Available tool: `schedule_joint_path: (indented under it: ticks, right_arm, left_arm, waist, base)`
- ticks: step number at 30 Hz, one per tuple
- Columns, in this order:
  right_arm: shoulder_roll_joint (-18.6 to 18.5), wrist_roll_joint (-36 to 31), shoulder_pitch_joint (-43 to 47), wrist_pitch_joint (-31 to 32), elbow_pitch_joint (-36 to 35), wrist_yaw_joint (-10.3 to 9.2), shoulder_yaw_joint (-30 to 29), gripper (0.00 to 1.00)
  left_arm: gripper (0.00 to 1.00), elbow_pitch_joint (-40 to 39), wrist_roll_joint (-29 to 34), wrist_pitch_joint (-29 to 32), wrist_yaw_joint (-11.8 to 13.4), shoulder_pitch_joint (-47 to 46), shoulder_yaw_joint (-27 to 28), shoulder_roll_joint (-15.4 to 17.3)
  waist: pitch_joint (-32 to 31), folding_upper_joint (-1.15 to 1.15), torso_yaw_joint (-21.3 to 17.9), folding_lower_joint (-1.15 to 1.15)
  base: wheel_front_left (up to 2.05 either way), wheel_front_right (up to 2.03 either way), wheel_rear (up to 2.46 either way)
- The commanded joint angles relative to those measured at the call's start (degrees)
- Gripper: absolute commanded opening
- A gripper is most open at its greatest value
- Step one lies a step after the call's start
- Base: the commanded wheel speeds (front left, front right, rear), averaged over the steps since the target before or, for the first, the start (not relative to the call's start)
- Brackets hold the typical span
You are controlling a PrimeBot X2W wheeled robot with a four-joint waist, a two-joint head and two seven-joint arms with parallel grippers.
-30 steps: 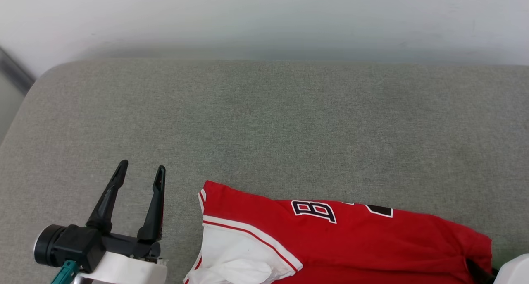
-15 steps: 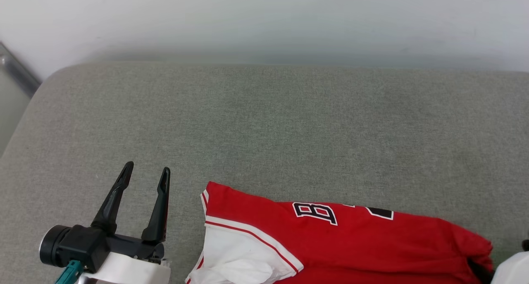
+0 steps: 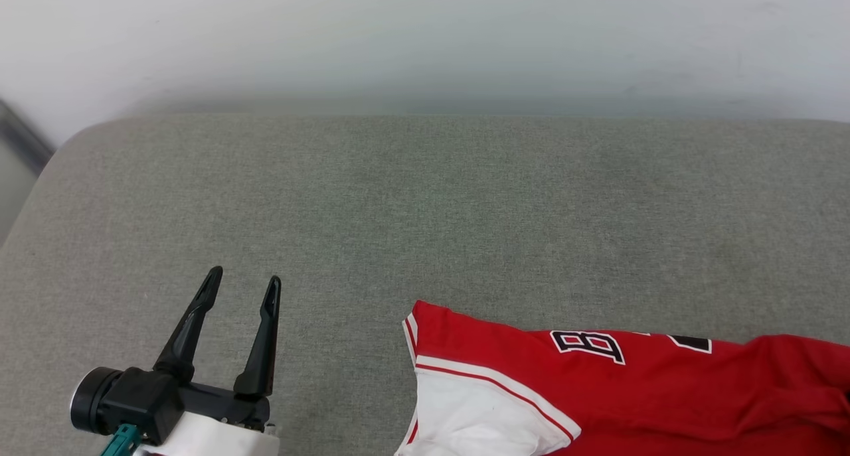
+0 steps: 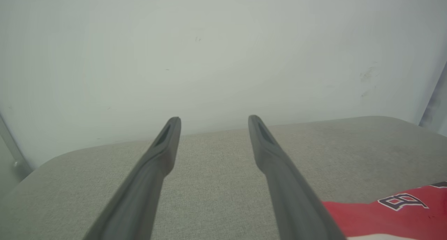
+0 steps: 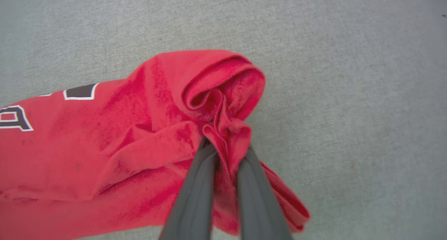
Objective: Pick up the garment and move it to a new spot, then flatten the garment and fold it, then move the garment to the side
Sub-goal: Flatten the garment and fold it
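The garment (image 3: 637,389), a bright red jersey with a white sleeve and dark-and-white lettering, lies on the grey cushion (image 3: 425,217) at the lower right of the head view. In the right wrist view my right gripper (image 5: 227,142) is shut on a bunched fold of the garment's (image 5: 104,145) red cloth, which rises in a peak between the fingers. My left gripper (image 3: 244,285) stands open at the lower left, apart from the cloth, with nothing between its fingers. The left wrist view shows that left gripper (image 4: 213,119) open over the cushion, the garment (image 4: 384,212) at its right.
A pale wall (image 3: 425,38) runs behind the cushion's far edge. The cushion's rounded left corner (image 3: 73,134) borders a dark strip (image 3: 20,134). Bare grey fabric spreads across the far and left parts.
My right gripper has shut on the garment's edge and the garment has slid to the right in the head view, which has itself shifted slightly. The left gripper stays open and has barely moved.
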Motion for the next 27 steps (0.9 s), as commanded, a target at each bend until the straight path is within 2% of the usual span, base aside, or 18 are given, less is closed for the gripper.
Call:
schedule_joint_path:
  ticks: [1,7,14,21,27]
  right_arm:
    - [0.6,0.7,-0.1,0.6,-1.9,-0.03,1.1,0.0]
    - [3.4,1.8,1.6,4.8,-10.6,-0.03,7.3,0.0]
    - [7.2,3.1,2.2,9.7,-18.9,-0.03,18.2,0.0]
    - [14.4,2.5,-0.5,12.4,-18.8,-0.03,25.4,0.0]
    - [17.1,3.3,-3.1,12.2,-16.3,-0.03,30.0,0.0]
  left_arm:
    - [1.0,-0.1,0.0,-0.1,-0.1,0.6,0.1,0.3]
    - [1.0,0.1,0.0,-0.1,-0.1,0.9,-0.9,0.4]
    - [1.0,0.3,-0.4,-0.1,-0.1,0.9,-1.5,0.2]
    - [1.0,0.2,-0.5,-0.1,-0.1,-0.3,-1.6,0.0]
    - [1.0,0.1,-0.8,-0.1,-0.1,-0.6,-1.2,0.1]
  waist:
    - [-0.2,0.0,-0.3,0.0]
    - [-1.4,0.0,-0.5,0.0]
    - [-2.0,0.0,0.4,0.0]
    - [-1.8,0.0,2.3,0.0]
    - [-1.5,0.0,4.0,0.0]
  base:
    - [0.0,0.0,0.0]
    - [0.0,0.0,0.0]
    - [0.0,0.0,0.0]
    - [0.0,0.0,0.0]
    - [0.0,0.0,0.0]
